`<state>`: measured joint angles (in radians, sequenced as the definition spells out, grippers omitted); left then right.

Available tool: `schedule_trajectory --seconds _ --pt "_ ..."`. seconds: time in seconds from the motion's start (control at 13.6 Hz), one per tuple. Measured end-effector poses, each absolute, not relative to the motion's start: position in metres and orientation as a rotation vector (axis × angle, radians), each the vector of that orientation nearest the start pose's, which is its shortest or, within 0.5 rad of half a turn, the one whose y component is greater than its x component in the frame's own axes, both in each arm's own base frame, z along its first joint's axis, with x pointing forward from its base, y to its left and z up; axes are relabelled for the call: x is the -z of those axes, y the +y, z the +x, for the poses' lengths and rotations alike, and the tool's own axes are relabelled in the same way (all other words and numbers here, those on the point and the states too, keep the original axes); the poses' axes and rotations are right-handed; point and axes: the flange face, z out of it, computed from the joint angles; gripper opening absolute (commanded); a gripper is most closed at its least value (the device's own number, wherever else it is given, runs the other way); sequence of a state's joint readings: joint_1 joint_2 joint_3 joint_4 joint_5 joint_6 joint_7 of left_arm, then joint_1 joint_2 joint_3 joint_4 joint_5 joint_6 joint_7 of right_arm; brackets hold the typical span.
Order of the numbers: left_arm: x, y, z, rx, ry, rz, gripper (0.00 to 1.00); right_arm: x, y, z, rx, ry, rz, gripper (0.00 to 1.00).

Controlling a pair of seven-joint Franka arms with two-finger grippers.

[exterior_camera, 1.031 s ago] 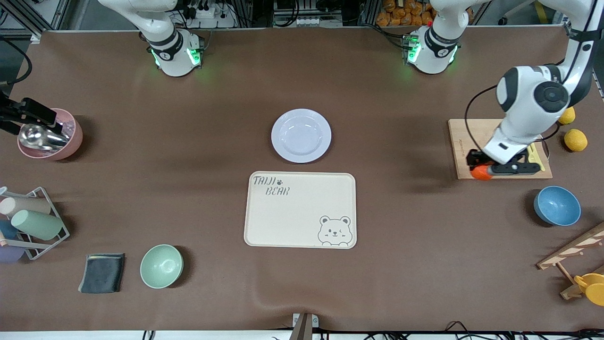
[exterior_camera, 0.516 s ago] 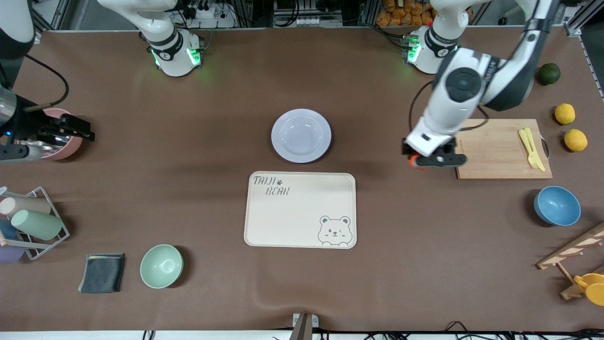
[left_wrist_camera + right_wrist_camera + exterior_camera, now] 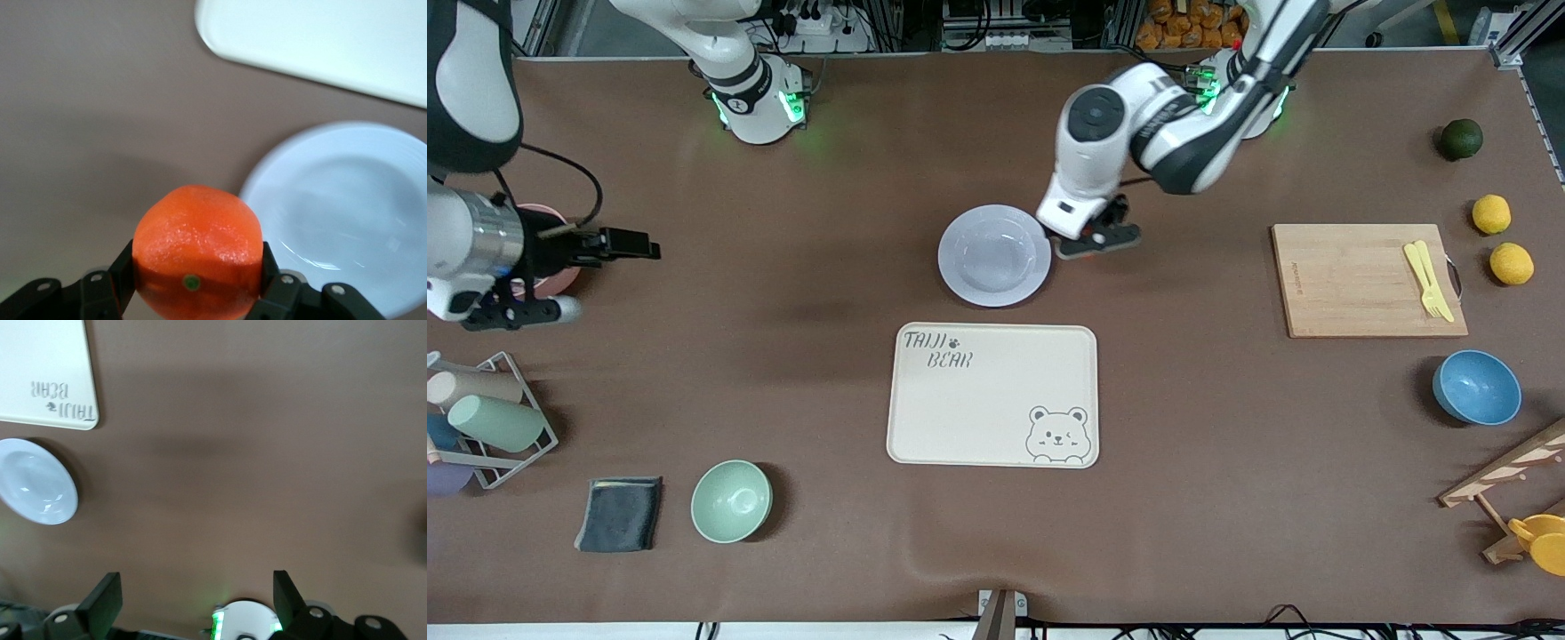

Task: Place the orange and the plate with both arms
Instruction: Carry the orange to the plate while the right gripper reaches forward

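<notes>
Bright orange (image 3: 197, 248) aloft beside the empty lavender-white plate (image 3: 994, 256), upright on the table.

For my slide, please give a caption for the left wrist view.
Left gripper holds the orange beside the plate.

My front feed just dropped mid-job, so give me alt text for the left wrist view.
The left gripper holds the orange between its jaws, above the brown table just beside the rim of the plate, not yet over its well. A corner of the beige tray shows past the plate.
</notes>
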<state>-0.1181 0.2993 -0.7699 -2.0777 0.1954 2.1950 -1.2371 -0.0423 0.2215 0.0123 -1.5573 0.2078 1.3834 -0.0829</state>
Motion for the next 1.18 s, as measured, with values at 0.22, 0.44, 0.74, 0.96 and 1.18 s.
schedule_trajectory --seconds 0.22,0.44,0.74,0.96,1.18 --pt "-0.308 -0.487 0.344 -0.219 -0.485 -3.08 0.14 -0.436 0.011 0.597 -0.672 -0.041 -2.739 1.0" --pt "-0.28 -0.523 0.334 -0.291 -0.521 -3.066 0.16 -0.392 0.026 0.605 -0.755 -0.036 -2.653 1.0" --pt "-0.227 -0.557 0.343 -0.279 -0.573 -3.02 0.25 -0.363 0.038 0.609 -0.799 -0.03 -2.595 1.0" --pt "-0.195 -0.568 0.337 -0.227 -0.55 -2.977 1.0 -0.352 0.055 0.611 -0.802 -0.047 -2.583 1.0" --pt "-0.193 -0.566 0.343 -0.21 -0.599 -2.962 1.0 -0.342 0.071 0.61 -0.816 -0.058 -2.555 1.0"
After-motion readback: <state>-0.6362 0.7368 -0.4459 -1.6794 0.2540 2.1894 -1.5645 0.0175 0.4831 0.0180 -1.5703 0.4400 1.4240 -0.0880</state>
